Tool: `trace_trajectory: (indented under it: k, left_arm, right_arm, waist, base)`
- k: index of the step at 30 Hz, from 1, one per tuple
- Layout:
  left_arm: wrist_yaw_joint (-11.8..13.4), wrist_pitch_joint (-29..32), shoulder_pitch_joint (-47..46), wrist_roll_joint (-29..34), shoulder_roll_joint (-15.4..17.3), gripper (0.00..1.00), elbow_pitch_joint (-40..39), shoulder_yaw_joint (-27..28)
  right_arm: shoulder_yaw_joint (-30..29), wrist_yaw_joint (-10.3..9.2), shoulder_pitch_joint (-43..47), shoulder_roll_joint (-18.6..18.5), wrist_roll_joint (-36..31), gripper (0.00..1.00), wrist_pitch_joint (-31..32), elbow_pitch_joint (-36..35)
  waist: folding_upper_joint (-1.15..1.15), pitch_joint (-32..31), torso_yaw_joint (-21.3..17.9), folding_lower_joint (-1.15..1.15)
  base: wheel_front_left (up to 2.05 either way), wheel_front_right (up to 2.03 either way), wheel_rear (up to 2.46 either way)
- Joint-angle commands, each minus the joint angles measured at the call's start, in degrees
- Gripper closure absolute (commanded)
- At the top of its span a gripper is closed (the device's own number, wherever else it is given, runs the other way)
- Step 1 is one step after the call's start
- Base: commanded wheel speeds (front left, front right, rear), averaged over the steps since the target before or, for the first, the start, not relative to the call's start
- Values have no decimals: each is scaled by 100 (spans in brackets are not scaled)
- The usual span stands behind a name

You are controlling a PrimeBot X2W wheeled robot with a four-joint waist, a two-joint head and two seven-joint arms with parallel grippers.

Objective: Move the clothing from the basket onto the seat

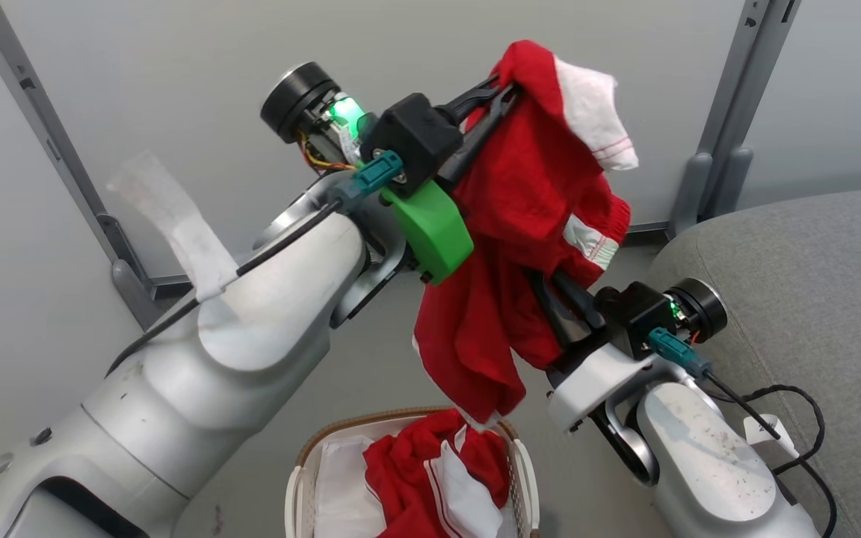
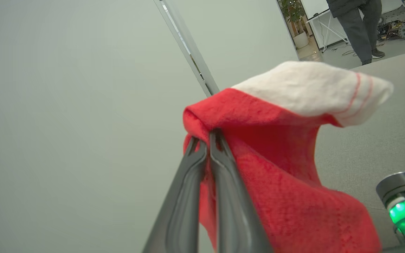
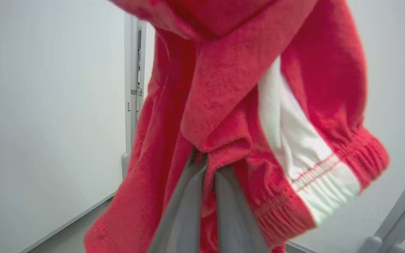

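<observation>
Red garment (image 1: 528, 194) is up in the air above the basket (image 1: 309, 448), clear of the rim for most of its length. Its lowest corner dangles right at the basket's far edge, and I can't tell if it touches the red pile (image 1: 408, 471) lying inside. Left tool (image 1: 504, 84) is high above the basket, fingers pressed together and pinching a top fold of the garment. In the left wrist view the left tool (image 2: 204, 135) has both tips biting the red fold, with a white cuff with thin red lines flopping over just beyond. Right tool (image 1: 546, 288) is also above the basket, lower than the left one and toward the basket's right side, with its tips buried in cloth. In the right wrist view the right tool (image 3: 206, 163) is closed on a bunched red fold next to the elastic waistband with a white side panel. The red pile has white stripes and sits on the white liner (image 1: 337, 478) in the right half of the basket. Grey sofa (image 1: 812, 284) is to the right of the basket, with none of the red clothing on the part in view. A grey wall panel with metal posts (image 1: 737, 112) stands behind the basket. A person's legs (image 2: 359, 31) stand far off beyond the sofa.
</observation>
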Motion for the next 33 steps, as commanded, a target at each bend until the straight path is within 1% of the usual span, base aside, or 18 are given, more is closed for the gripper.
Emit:
trace_trajectory:
  k: [1,2,5,6,7,8,9,14,21,25,33]
  left_arm:
    - [47,-50,139,-94,60,100,67,55]
    - [80,-118,261,-161,126,100,175,111]
    - [135,-271,481,-306,159,100,338,226]
    - [162,-381,643,-409,175,80,446,297]
    - [178,-441,762,-477,172,53,498,348]
    - [184,-479,854,-512,161,13,533,385]
    - [197,-523,971,-543,145,0,572,420]
    - [227,-639,1535,-644,63,0,663,588]
    - [257,-650,2565,-410,-88,0,407,1054]
    - [190,-652,3173,-257,-240,0,391,1286]
    - [58,-652,3887,71,-438,0,411,1687]
  right_arm:
    - [-44,-4,15,-19,-35,100,-28,-4]
    - [-115,-4,33,-19,-55,100,-28,-15]
    - [-216,-4,46,-19,-75,100,-28,-41]
    - [-295,-4,36,-19,-111,100,-28,-53]
    - [-340,-4,29,-19,-123,100,-28,-54]
    - [-378,-4,23,-19,-138,100,-28,-57]
    - [-433,-4,13,-19,-159,100,-28,-64]
    - [-677,-4,-38,-18,-278,100,-28,-96]
    - [-1044,-4,-71,-17,-458,100,-28,-169]
    - [-1224,-4,-26,-18,-562,100,-28,-204]
    - [-1463,-4,73,-18,-694,100,-28,-248]
  waist:
    - [0,27,-32,0]
    - [0,51,-59,0]
    - [0,88,-96,0]
    - [0,113,-120,0]
    - [0,125,-130,0]
    - [0,134,-137,0]
    - [0,145,-144,0]
    - [0,191,-168,0]
    - [0,245,-193,0]
    - [0,266,-208,0]
    - [0,289,-246,0]
  base:
    - [0,0,0]
    - [0,0,0]
    - [0,0,0]
    - [0,0,0]
    - [0,0,0]
    - [0,0,0]
    - [0,0,0]
    - [0,0,0]
    - [0,0,0]
    - [0,0,0]
    - [0,0,0]
